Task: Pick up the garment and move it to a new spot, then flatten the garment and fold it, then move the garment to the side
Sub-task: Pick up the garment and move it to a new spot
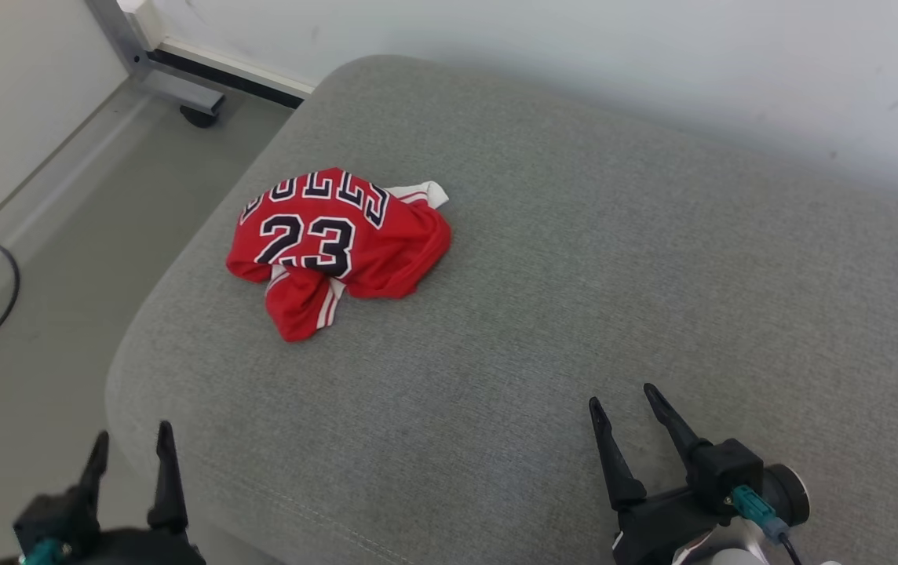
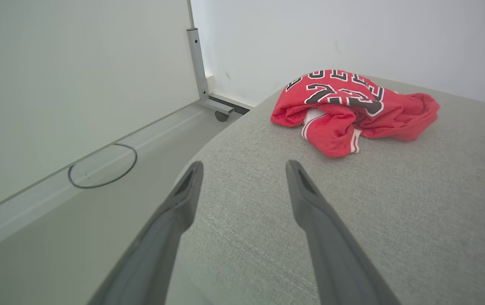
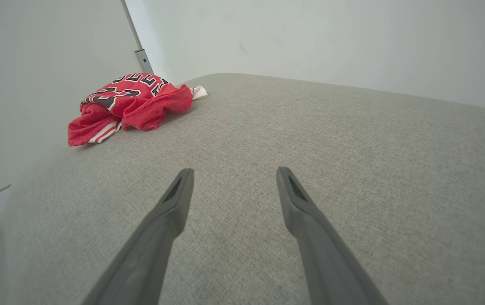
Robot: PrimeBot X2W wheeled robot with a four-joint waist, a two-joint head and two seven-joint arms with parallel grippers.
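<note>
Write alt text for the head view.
A crumpled red jersey numbered 23 lies on a grey cushion, near its left edge. The left claw and right claw hover open at the bottom, apart from it.

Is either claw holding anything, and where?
Nothing is held. Left claw and right claw are open; the crumpled red numbered jersey lies apart on the grey fabric cushion.

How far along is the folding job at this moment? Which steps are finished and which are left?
Done: nothing yet. The jersey lies crumpled in a heap on the grey cushion, towards its left side. In hand: nothing. The left gripper and the right gripper are both open, empty and apart from it. Left: picking up, moving, flattening, folding, setting aside.
</note>
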